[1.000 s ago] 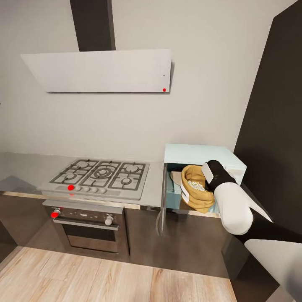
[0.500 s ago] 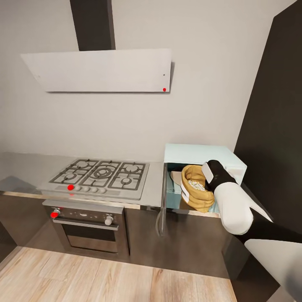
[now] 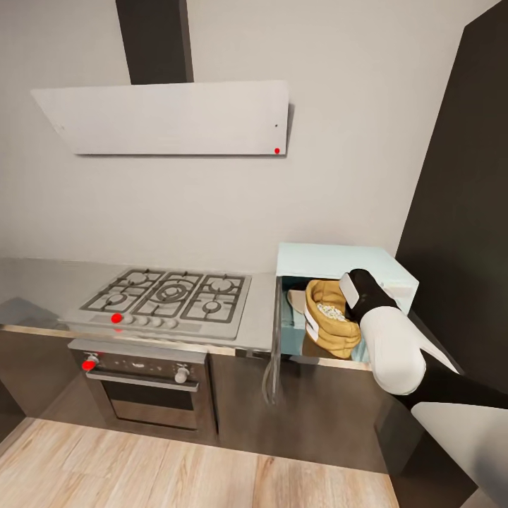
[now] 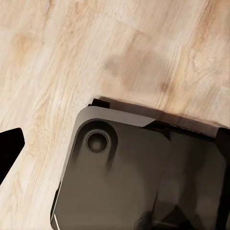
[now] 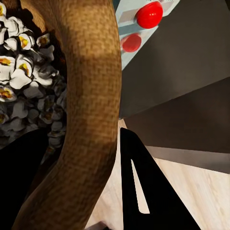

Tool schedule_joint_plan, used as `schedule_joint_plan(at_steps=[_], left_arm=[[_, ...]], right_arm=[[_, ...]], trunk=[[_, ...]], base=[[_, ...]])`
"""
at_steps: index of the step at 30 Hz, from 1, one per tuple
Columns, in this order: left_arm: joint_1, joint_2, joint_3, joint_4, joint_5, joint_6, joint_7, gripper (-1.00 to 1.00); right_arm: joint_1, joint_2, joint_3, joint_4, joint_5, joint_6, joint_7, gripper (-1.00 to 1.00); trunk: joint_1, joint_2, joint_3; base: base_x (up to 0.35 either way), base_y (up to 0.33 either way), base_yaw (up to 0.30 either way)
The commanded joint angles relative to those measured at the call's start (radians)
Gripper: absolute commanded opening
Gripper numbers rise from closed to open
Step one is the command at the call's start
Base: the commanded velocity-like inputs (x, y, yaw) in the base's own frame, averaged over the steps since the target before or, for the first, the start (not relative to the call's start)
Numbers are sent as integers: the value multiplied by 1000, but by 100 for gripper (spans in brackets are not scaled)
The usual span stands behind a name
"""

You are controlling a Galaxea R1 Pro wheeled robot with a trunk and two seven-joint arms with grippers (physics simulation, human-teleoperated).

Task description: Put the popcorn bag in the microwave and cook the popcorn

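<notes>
The popcorn bag (image 3: 330,317) hangs in front of the open microwave (image 3: 343,262) at the right end of the countertop (image 3: 257,310), its mouth showing white puffed popcorn (image 3: 329,311), though the heating is still to come. The right gripper (image 5: 81,187) straddles the bag's woven rim: one dark finger (image 5: 143,187) lies outside the wall, the other shadowed inside, jaws part open and set close around the fabric. Whether they actually pinch it I cannot tell.

The step in hand appears to be carrying the bag toward the cavity. To do it well, keep the bag upright so nothing spills, open the jaws fully only once it rests inside, before drawing straight back toward the near side, and clear the door (image 3: 274,346), which hangs open at the microwave's left. The left wrist view looks down on wooden floor (image 4: 72,57) and the robot's dark base (image 4: 139,177)
</notes>
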Motion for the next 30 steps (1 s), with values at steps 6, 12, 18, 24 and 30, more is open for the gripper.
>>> schedule_joint_plan(at_steps=[6, 12, 18, 24, 30], left_arm=[[-1, 0, 2, 0, 2, -3, -1, 100], [-1, 0, 1, 0, 0, -3, -2, 100], [-1, 0, 2, 0, 1, -3, -2, 100], [-1, 0, 2, 0, 2, -3, -2, 100], [-1, 0, 1, 0, 0, -3, -2, 100]], right_arm=[[0, 1, -9, 2, 5, 9, 2, -100], [0, 1, -9, 2, 5, 9, 2, -100], [0, 1, -9, 2, 5, 9, 2, -100], [1, 0, -9, 2, 5, 9, 1, -100], [1, 0, -9, 2, 5, 9, 1, -100]], trunk=[[1, -1, -2], [1, -1, -2], [1, -1, -2], [1, -1, -2], [1, -1, -2]], base=[[2, 0, 0], [198, 0, 0], [20, 0, 0], [0, 0, 0], [95, 0, 0]])
